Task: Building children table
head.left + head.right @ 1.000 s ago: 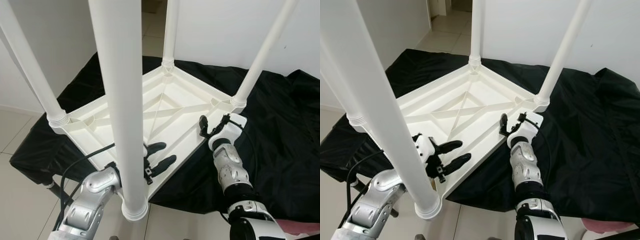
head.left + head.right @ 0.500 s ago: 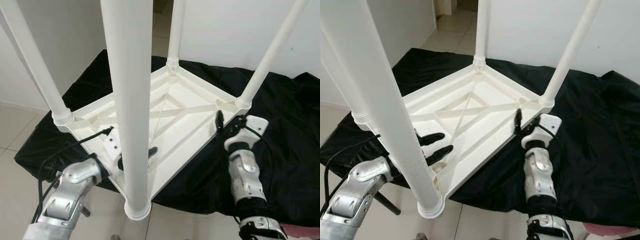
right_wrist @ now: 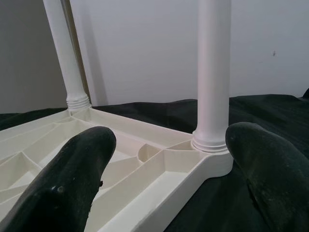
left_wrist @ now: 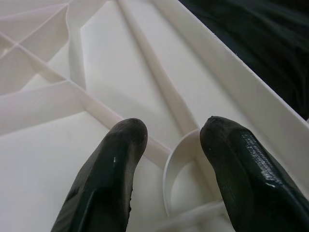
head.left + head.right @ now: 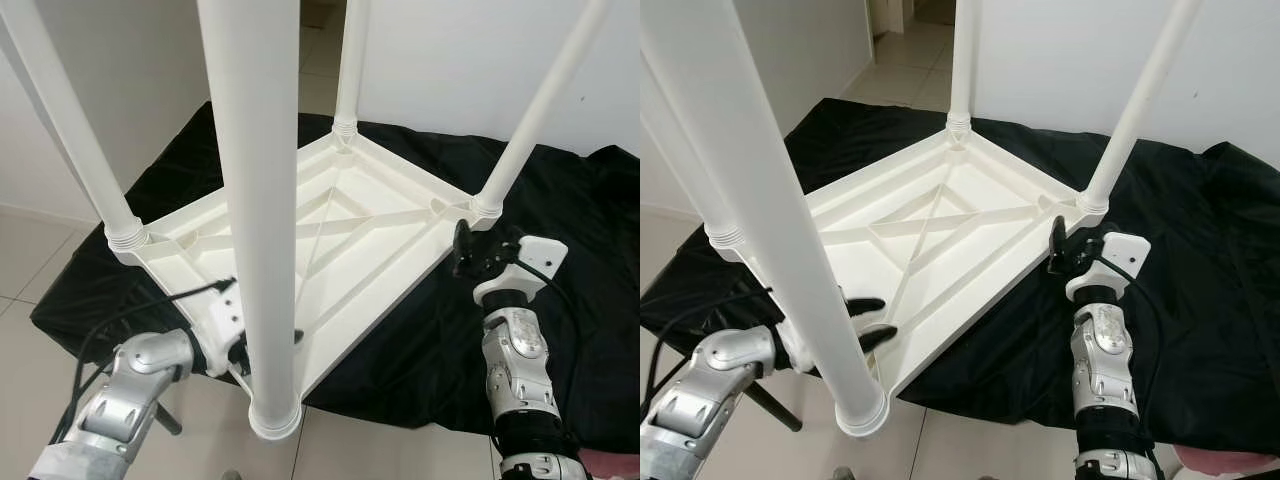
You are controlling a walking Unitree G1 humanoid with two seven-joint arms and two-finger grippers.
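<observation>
Now both open hands, left hand (image 5: 862, 320) and right hand (image 5: 1058, 247), are at the table (image 5: 940, 225).

Both arms forward, left gripper (image 4: 169, 140) and right gripper (image 3: 169, 145) spread

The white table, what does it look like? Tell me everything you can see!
The white table looks like smooth plastic and lies upside down on a black cloth, with all four round legs sticking up from its corners. Its underside shows raised ribs that cross in the middle. The left hand, open, reaches in over the underside by the nearest leg. The right hand, open, is beside the right corner; I can't tell if it touches.
</observation>
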